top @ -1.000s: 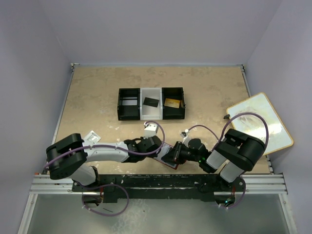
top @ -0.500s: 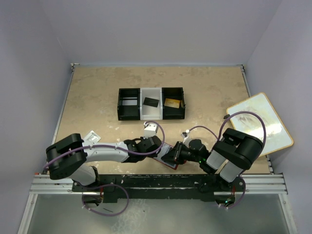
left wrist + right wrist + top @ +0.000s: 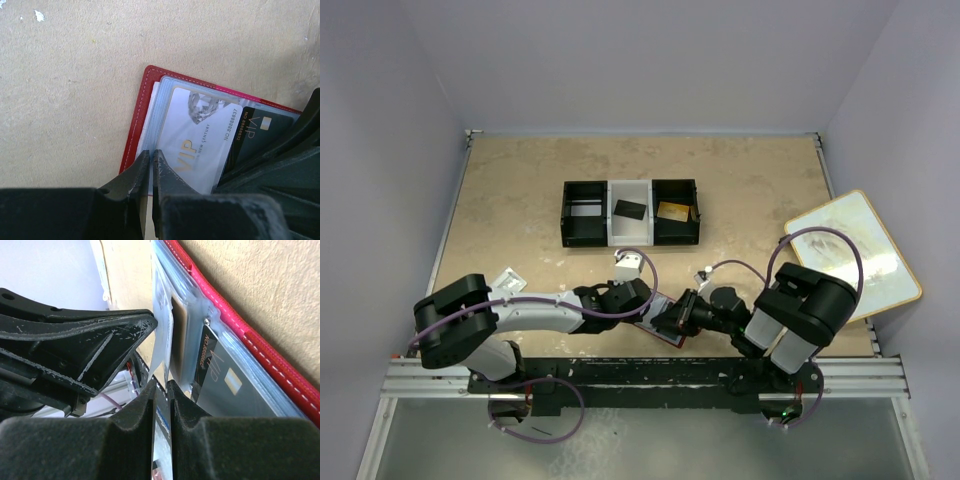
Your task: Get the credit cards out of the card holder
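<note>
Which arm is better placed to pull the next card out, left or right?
Right, probably. The right fingers are pinched on a pale sleeve beside the dark VIP card. The left fingers clamp the card holder at its edge, steadying it.

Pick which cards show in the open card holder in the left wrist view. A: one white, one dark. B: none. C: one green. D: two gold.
A: a white VIP card and a dark VIP card sit side by side in the red card holder.
</note>
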You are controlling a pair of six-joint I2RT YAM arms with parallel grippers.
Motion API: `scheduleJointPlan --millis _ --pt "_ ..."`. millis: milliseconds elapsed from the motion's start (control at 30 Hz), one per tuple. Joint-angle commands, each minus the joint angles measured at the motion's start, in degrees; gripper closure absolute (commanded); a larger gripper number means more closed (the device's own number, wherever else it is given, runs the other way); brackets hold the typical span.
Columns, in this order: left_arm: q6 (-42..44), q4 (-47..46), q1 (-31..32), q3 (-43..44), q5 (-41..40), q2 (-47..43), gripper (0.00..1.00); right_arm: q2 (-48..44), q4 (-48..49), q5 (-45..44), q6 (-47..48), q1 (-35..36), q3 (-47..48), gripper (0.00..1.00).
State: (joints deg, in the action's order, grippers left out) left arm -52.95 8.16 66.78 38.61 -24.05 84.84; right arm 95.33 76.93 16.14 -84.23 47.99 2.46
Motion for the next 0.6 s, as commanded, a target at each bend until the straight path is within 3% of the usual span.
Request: scheduleJointPlan --millis 0,167,567 --pt "0.0 5.0 0.5 -2.1 3.0 0.4 0.98 1.0 3.0 -1.7 -0.6 0.0 2.4 0.83" --pt "0.0 5.0 0.6 -1.8 3.0 0.4 0.98 3.5 6.6 -2.8 -0.9 0.0 3.1 0.84" --pt "-0.6 6.5 0.7 -1.7 1.9 0.4 0.99 7.1 13.9 -2.9 -2.2 -0.1 -0.9 1.00"
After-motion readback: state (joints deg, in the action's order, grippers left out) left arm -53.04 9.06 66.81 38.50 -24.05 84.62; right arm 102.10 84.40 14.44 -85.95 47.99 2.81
